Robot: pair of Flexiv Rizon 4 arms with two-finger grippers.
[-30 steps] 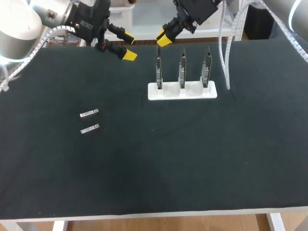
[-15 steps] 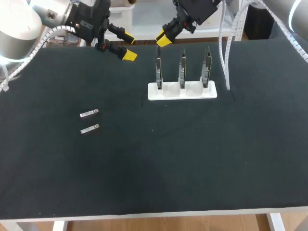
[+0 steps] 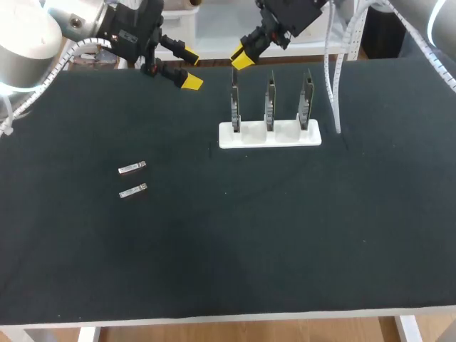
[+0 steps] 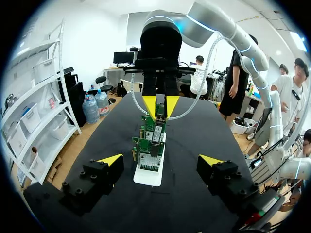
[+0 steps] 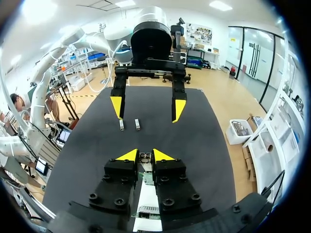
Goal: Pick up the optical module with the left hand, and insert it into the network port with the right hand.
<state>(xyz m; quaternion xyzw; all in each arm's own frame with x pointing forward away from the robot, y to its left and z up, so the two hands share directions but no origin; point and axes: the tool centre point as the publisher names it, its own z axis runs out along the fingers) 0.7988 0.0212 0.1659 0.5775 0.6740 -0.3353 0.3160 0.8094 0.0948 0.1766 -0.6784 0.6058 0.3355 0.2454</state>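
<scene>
- Table (image 3: 228, 256): dark mat covering the whole work surface.
- Modules: two small silver modules lie flat at the left middle of the head frame, one (image 3: 132, 168) just above the other (image 3: 133, 191), close together but not touching. Neither is held. In the right wrist view they lie side by side (image 5: 121, 125) (image 5: 137, 124), well ahead of that arm's fingers.
- Stand (image 3: 269, 135): white base at upper centre of the head frame, carrying three boards (image 3: 270, 103) upright in a row. The ports on the boards are too small to make out.
- Left gripper (image 3: 191, 68): upper left of the head frame, above the mat and well apart from the modules. Fingers spread wide, nothing between them. In its own wrist view (image 4: 161, 160) the stand lies ahead, seen between the two yellow tips and touching neither. The right wrist view confirms the wide spread (image 5: 147, 108).
- Right gripper (image 3: 242, 57): top centre of the head frame, just above and behind the leftmost board. Fingers drawn together with only a slit between the yellow tips, and a small silver module gripped (image 5: 144, 155). The left wrist view shows the same (image 4: 160, 104), with the tips over the far end of the row of boards. Whether they touch a board cannot be told.
</scene>
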